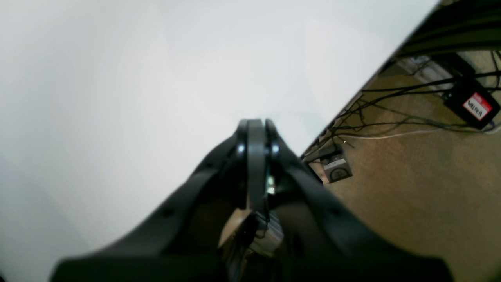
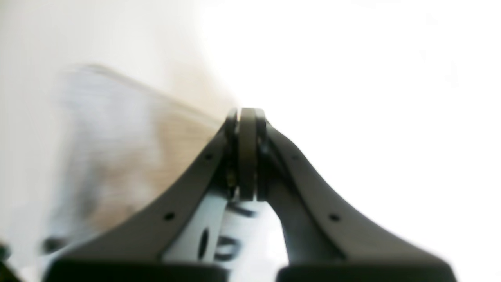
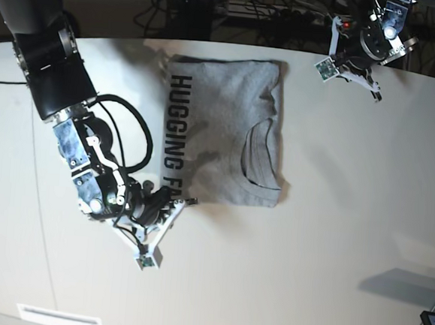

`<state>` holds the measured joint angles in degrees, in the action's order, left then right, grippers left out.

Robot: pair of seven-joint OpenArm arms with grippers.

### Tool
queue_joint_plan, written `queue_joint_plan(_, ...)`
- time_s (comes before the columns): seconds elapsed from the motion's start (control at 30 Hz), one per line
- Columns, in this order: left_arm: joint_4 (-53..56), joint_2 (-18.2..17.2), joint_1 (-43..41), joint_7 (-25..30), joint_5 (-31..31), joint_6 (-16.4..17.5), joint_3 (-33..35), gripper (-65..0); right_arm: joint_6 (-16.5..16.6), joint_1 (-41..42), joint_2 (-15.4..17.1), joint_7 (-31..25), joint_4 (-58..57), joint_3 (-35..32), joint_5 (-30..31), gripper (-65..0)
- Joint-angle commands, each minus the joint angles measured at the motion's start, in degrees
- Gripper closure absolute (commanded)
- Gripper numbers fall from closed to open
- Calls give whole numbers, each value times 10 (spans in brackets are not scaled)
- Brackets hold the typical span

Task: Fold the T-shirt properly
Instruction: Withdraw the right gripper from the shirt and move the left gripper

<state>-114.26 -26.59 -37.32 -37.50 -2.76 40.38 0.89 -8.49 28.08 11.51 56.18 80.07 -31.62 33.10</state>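
Squinting at the right wrist view gets you mostly glare and blur, just smeared black lettering under the right tool [image 2: 247, 117], which is closed on nothing. Left tool [image 1: 256, 127] is pinched together and empty too, over the desk [image 1: 117, 98] edge, cables [image 1: 391, 117] on the floor beyond. T-shirt [image 3: 220, 132] lies folded mid-desk, lettering cut off at "HUGGING FA", both tools clear of it.
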Motion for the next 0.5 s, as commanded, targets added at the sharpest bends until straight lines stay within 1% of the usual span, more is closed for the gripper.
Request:
queue_joint_plan(0.0, -9, -6, -3, 4, 5, -4, 7, 0, 2, 19, -9, -10, -1, 3, -15, 0)
queue_joint_plan(0.07, -9, -6, -3, 4, 6, -4, 19, 0, 3, 19, -14, -12, -19, 3, -56, 0)
queue_joint_plan(0.17, -9, -4, 1, 4, 6, -4, 41, 0, 3, 20, -19, -49, -54, -22, -99, 0)
queue_joint_plan(0.23, -9, -4, 2, 4, 6, -4, 56, 0, 3, 23, -21, -64, -90, -41, -128, 0)
queue_joint_plan(0.27, -9, -2, 4, 4, 6, -4, 65, 0, 3, 24, -23, -70, -113, -54, -137, 0)
queue_joint_plan(0.33, -7, -2, 16, 4, 6, -4, 90, 0, 3, 24, -38, -85, -151, -70, -151, 0)
queue_joint_plan(0.47, -7, -2, 19, 4, 6, -4, 124, 0, 3, 24, -46, -110, -195, -71, -164, 0)
